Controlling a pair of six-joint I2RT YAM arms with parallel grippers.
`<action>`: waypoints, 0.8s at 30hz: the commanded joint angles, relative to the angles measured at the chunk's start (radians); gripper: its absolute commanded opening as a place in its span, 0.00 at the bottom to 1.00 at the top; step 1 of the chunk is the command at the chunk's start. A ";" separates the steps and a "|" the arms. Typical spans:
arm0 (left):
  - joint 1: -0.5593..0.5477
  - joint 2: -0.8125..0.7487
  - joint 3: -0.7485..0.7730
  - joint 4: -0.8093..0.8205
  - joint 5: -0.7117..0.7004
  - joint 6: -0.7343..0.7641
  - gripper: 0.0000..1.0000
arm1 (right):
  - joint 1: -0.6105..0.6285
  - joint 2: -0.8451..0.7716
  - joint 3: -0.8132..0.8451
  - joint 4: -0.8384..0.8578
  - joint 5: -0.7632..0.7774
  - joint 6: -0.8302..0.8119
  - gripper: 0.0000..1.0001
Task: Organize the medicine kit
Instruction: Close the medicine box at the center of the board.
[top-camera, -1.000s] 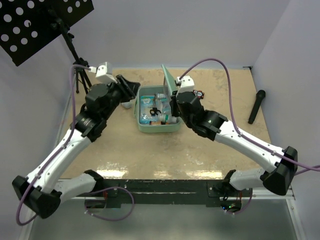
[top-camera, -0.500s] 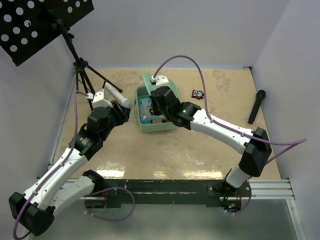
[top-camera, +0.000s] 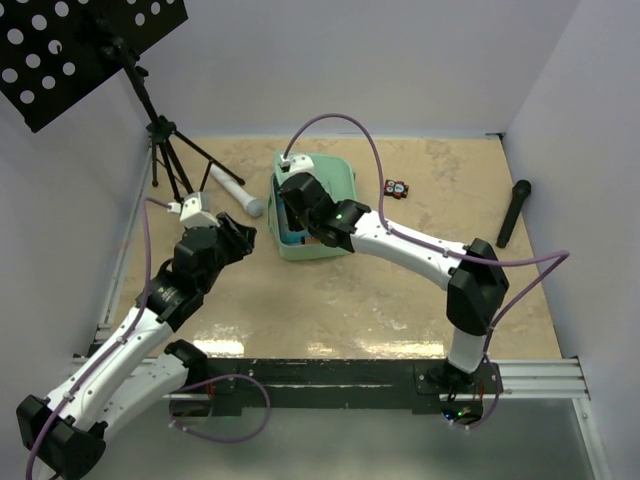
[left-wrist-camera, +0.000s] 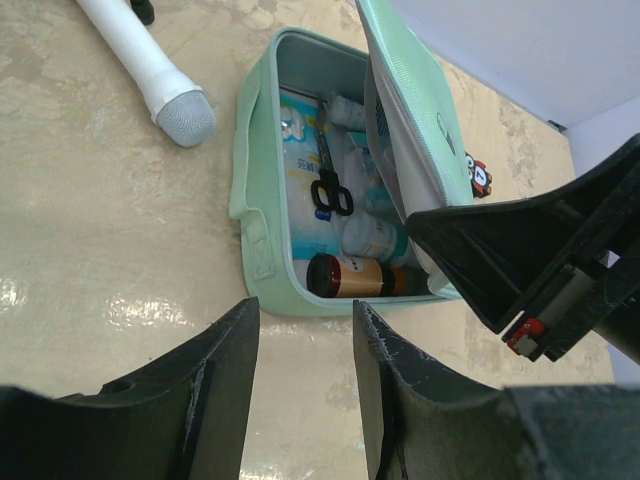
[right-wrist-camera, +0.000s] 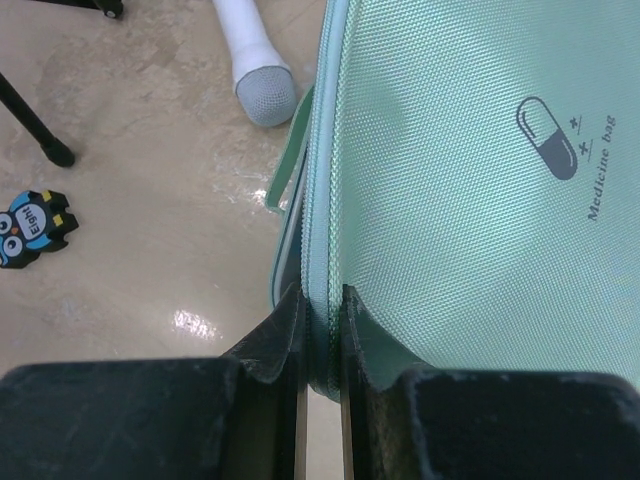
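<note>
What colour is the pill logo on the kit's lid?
The pill logo is dark grey-blue on the mint-green lid; right wrist view shows it best.

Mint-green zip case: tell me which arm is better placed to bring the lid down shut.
Right. The right pincer is shut on the lid rim of the mint-green soft zip case, the lid leaning over the open base. The left pincer is open, empty and short of the case.

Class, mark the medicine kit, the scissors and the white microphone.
medicine kit (right-wrist-camera: 450, 220): right wrist view, middle of its lid
scissors (left-wrist-camera: 326, 186): left wrist view, black handles
white microphone (left-wrist-camera: 185, 115): left wrist view, grey head
</note>
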 joint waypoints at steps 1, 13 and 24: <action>0.002 -0.010 -0.013 0.018 -0.002 -0.025 0.47 | 0.014 0.048 0.058 0.033 -0.068 0.058 0.00; 0.002 0.006 -0.016 0.033 -0.004 -0.017 0.47 | 0.019 0.012 0.027 0.044 -0.116 0.052 0.49; 0.002 0.118 0.002 0.127 0.013 -0.008 0.47 | 0.000 -0.134 -0.043 0.027 -0.045 0.052 0.54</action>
